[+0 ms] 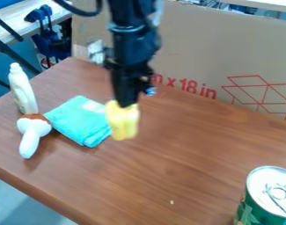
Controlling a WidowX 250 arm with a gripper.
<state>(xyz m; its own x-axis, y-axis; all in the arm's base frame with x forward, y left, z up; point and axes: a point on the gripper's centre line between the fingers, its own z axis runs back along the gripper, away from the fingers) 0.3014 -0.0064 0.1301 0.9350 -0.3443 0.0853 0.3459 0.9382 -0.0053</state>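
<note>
- the black gripper point(126, 104) is seen above the middle of the tabletop point(186, 162), pointed downward from the tabletop's back edge; between its fingers the yellow block point(123, 121) is held, so it is neither wide nor empty.
- the block is hung directly below the fingertips, its long axis close to upright and nearly in line with the gripper; how high it is held over the wood cannot be told.
- to the left of the block, a folded turquoise cloth point(80, 121) is laid flat, its right side seen just beside the block; whether they are touching cannot be told.
- beyond the cloth, near the tabletop's left back edge, a white bottle point(23, 88) is stood upright, with a white round-headed object with a brown top point(31, 143) laid just in front of it.
- well apart, on the tabletop's right part, a green pull-tab can point(271, 193) is stood.
- along the back edge, a cardboard box point(192, 52) is placed.
</note>
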